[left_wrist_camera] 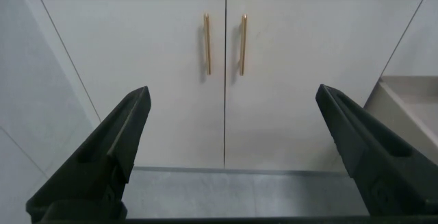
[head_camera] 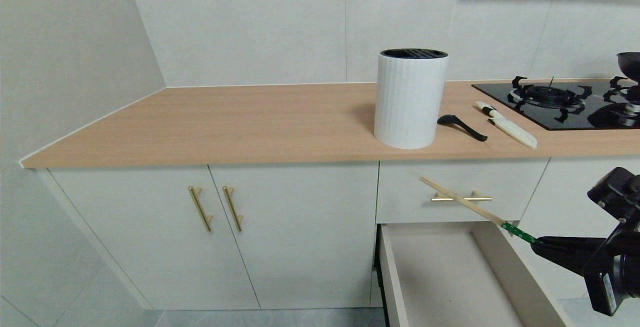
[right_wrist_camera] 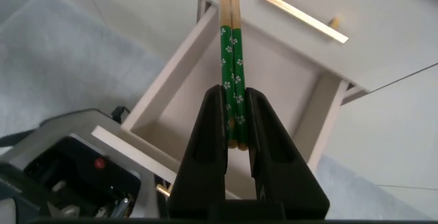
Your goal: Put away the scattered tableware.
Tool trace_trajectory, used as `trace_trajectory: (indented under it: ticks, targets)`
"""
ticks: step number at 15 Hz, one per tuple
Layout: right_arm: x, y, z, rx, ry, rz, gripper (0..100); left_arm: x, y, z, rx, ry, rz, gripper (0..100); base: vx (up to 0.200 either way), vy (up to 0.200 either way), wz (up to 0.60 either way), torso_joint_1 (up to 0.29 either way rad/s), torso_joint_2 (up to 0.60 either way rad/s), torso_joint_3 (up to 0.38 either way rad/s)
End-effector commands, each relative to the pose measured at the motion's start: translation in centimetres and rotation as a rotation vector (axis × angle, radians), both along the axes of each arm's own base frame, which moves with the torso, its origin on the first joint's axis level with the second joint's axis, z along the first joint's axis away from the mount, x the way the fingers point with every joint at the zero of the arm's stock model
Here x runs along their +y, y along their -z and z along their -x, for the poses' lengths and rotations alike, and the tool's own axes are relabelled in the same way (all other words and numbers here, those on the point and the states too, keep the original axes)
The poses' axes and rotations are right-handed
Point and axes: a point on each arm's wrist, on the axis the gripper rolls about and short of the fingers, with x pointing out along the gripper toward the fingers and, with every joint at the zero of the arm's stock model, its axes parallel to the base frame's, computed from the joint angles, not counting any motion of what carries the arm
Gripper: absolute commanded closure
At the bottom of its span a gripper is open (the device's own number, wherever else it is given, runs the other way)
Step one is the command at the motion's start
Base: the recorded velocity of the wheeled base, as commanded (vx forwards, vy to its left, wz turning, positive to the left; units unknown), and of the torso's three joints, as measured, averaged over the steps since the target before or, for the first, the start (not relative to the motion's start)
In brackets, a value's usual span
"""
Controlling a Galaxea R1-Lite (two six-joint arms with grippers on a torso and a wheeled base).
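While above the open drawer (head_camera: 388,272), green-ended chopsticks (right_wrist_camera: 230,53) tight in right jaws, left jaws wide apart

chopsticks (head_camera: 475,208): green-ended pair, held tilted over open drawer (head_camera: 435,272) | black spoon (head_camera: 460,125), white knife (head_camera: 507,126): flat on counter (head_camera: 225,122)

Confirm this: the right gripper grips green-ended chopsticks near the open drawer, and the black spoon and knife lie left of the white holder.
Wrong on one point: the black spoon and knife lie right of the white holder, toward the stove, as the head view shows. The right gripper does grip the chopsticks.
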Motion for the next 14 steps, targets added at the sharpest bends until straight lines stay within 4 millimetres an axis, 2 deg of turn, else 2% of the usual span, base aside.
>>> trace_trajectory:
  ticks: [1, 10, 14]
  targets:
    - [0.05, 0.1, -0.11, 0.005, -0.002, 0.002, 100, 0.0, 0.01, -0.01, 0.002, -0.001, 0.001, 0, 0.0, 0.0, 0.0, -0.188, 0.49, 0.29]
    - [0.21, 0.79, -0.52, 0.041, -0.006, 0.013, 100, 0.0, 0.01, -0.01, 0.002, -0.001, -0.001, 0, 0.0, 0.0, 0.0, -0.15, 0.46, 0.307]
    - [0.29, 0.97, -0.73, 0.051, -0.005, 0.015, 100, 0.0, 0.01, -0.01, 0.002, -0.001, 0.001, 0, 0.0, 0.0, 0.0, -0.036, 0.16, 0.109]
